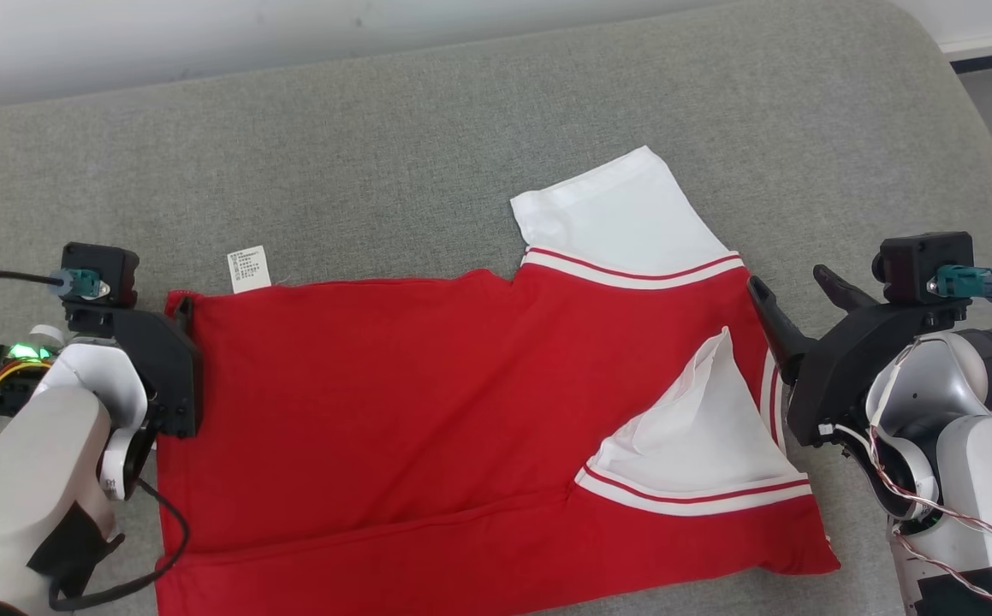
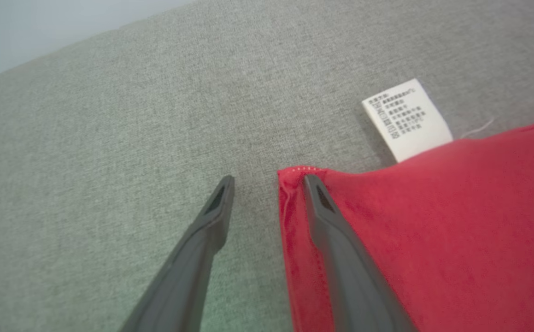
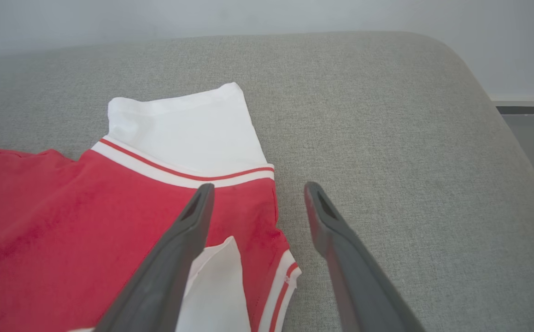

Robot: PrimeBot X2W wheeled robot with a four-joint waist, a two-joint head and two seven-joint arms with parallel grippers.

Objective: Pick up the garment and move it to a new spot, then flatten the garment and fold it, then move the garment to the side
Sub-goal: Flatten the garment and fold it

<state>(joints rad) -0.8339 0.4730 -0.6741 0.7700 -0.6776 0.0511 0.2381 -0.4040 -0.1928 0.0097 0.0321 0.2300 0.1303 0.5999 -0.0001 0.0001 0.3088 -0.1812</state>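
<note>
Left gripper (image 2: pixel 267 180) is at the far left corner of the garment (image 1: pixel 393 402). Its jaws are parted. In the left wrist view one finger (image 2: pixel 340 258) lies over the red cloth just inside the corner. The other finger (image 2: pixel 197 249) is over the bare grey cushion (image 1: pixel 376 128) just beside the edge, so the side hem sits between them. The gripper is not closed on the cloth, and the corner lies flat.

Care label (image 1: pixel 248 268): white with small print. It sticks out from the garment's far edge, just right of that corner, and lies flat on the cushion. A loose pale thread lies beside it.

The garment is red and spread across the middle of the cushion, with the hem end to the left and the sleeves to the right. A long crease runs left to right through its near part.

Far sleeve (image 1: pixel 624 214): white with a red-and-white striped band where it meets the body. It lies flat and points away to the far side.

Near sleeve (image 1: pixel 701 428): white and turned inward over the red body in a crumpled triangle, with a striped band along its near side.

Right gripper (image 1: pixel 791 282) is at the garment's right edge, between the two sleeves, with its jaws wide apart and holding nothing. In the right wrist view one finger (image 3: pixel 174 258) is over the red cloth below the far sleeve's band, and the other is over bare cushion. I cannot tell whether the tips touch the surface.
</note>
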